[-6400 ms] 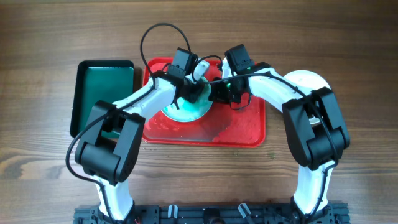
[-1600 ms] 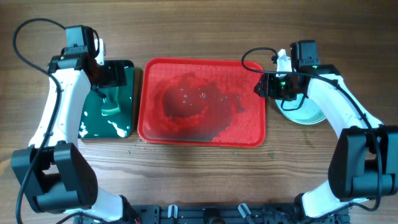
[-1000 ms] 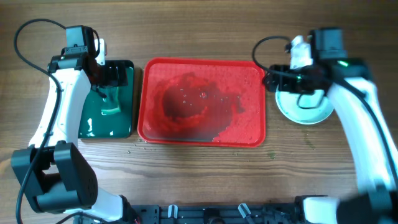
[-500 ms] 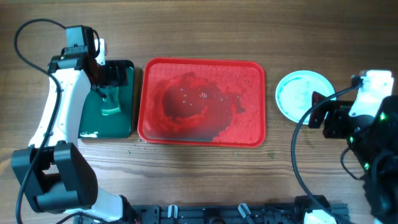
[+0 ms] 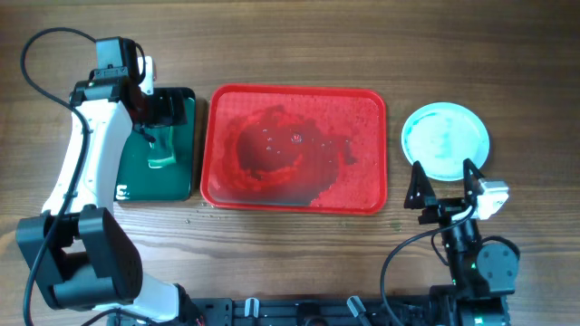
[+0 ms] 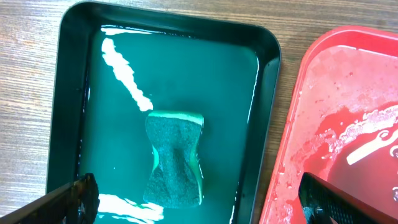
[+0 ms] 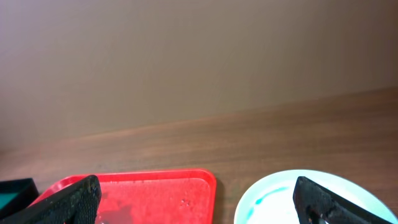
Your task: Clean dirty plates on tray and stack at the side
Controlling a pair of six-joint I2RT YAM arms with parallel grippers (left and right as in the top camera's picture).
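Observation:
The red tray (image 5: 362, 118) lies mid-table, wet and smeared, with no plate on it. One pale-blue plate (image 5: 445, 140) with faint green-blue streaks rests on the table to its right; in the right wrist view the plate (image 7: 280, 199) sits beside the tray's corner (image 7: 155, 186). My right gripper (image 5: 442, 181) stands open near the front edge, just short of the plate and holding nothing. My left gripper (image 5: 161, 113) hovers open above the dark green tray (image 5: 127, 136). In the left wrist view, its open jaws (image 6: 199, 205) straddle a green sponge (image 6: 174, 158) without touching it.
The dark green tray (image 6: 261, 74) holds shallow water and the sponge, and sits close against the red tray's left rim (image 6: 292, 124). Bare wooden table surrounds both trays. The arm bases stand at the front edge.
My right arm has let go of the plate and drawn back toward the front edge, leaving the plate on the table right of the tray. The left arm stays over the green tray.

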